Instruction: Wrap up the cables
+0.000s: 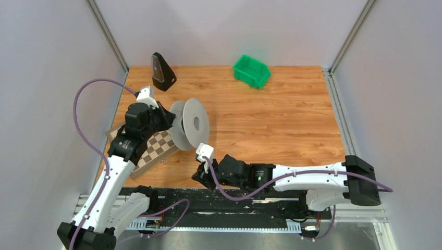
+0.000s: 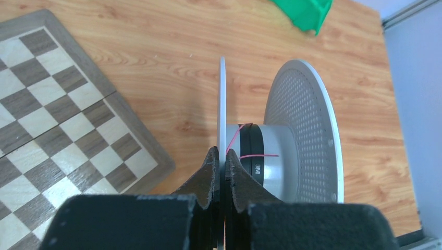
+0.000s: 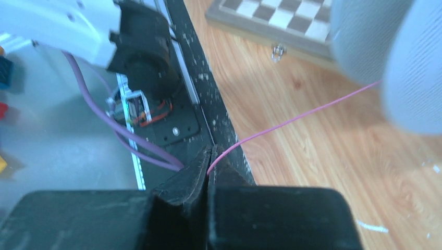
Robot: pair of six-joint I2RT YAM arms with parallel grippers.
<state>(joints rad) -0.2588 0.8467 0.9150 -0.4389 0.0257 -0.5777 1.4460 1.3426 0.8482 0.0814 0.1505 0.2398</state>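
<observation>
A grey reel (image 1: 191, 124) with two wide discs is held up above the wooden table. My left gripper (image 1: 168, 119) is shut on the rim of its near disc; the left wrist view shows the fingers (image 2: 208, 172) pinching that thin disc (image 2: 221, 104). A thin pink cable (image 2: 235, 139) runs round the reel's hub (image 2: 276, 156). My right gripper (image 1: 199, 176) is raised above the table's near edge. It is shut on the pink cable (image 3: 292, 121), which stretches taut up to the blurred grey reel (image 3: 401, 52).
An unfolded chessboard (image 1: 156, 148) lies under the left arm, left of the reel. A black metronome (image 1: 162, 71) stands at the back left, a green bin (image 1: 251, 70) at the back middle. The black base rail (image 3: 193, 104) runs just beside the right gripper.
</observation>
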